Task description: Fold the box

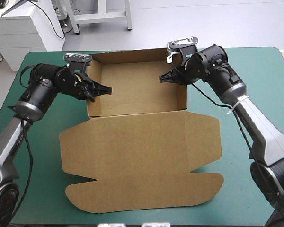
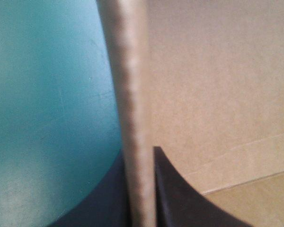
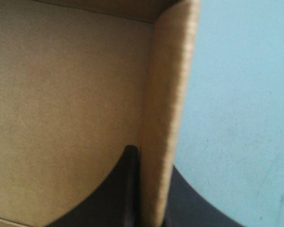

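high view: you see the box (image 1: 132,161) held up above the teal-green cover (image 1: 47,123), tray walls raised at the far half, lid flat nearer. the left gripper (image 1: 100,92) pinches the tray's left wall, the right gripper (image 1: 164,77) its right wall. left wrist view: black fingers (image 2: 175,203) clamp that wall's edge. right wrist view: likewise, one finger inside, one outside

Open brown box (image 1: 142,161) held above the teal-green table (image 1: 267,66)
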Tool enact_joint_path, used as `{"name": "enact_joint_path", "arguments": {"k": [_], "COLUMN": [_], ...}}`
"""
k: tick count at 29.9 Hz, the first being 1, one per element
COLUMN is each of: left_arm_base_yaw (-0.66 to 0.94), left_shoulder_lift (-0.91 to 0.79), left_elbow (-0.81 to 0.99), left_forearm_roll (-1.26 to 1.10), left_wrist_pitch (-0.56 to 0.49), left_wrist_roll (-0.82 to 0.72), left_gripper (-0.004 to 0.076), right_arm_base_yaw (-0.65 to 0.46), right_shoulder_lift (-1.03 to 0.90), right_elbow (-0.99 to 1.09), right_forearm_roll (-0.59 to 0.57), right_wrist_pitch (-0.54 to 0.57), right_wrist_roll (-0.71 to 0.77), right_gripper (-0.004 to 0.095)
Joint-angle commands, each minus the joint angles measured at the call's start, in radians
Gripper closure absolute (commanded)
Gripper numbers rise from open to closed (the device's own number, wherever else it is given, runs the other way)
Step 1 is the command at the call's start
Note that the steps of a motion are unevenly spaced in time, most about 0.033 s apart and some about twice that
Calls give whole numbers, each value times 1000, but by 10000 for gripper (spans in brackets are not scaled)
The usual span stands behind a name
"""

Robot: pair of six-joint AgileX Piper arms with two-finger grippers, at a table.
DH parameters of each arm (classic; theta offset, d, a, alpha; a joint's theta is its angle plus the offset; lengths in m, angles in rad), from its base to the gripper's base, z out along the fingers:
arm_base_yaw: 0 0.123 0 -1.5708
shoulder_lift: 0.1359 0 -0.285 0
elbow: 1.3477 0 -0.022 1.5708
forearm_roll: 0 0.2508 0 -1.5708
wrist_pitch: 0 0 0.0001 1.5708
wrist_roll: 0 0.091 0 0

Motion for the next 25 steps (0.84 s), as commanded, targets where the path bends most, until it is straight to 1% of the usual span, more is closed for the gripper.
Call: {"name": "enact_joint_path", "arguments": {"k": [1,4,7,11,16,22,25], "left_arm_base_yaw": [-11,-11,-11,-11,-11,-11,-11], "left_shoulder_lift": [12,58,113,195,265,335,343], "left_elbow": [-106,-119,-119,-117,-117,-117,-117], "left_forearm_roll": [-12,-14,-14,-22,-74,-120,-122], "left_wrist_pitch": [-70,-43,15,80,84,90,106], "left_wrist_roll": [60,44,8,6,12,34,78], "left_gripper": [731,731,731,731,731,731,731], "right_arm_base_yaw": [10,10,10,10,10,10,10], "right_shoulder_lift": [6,56,105,154,192,224,228], "right_elbow": [-26,-26,-26,-26,-26,-26,-26], "right_forearm_roll": [25,46,95,119,95,95,80], "right_wrist_pitch": [80,86,86,90,86,86,86], "right_wrist_roll": [-57,-32,-16,-2,11,15,12], "right_gripper": [923,924,923,923,923,923,923]}}
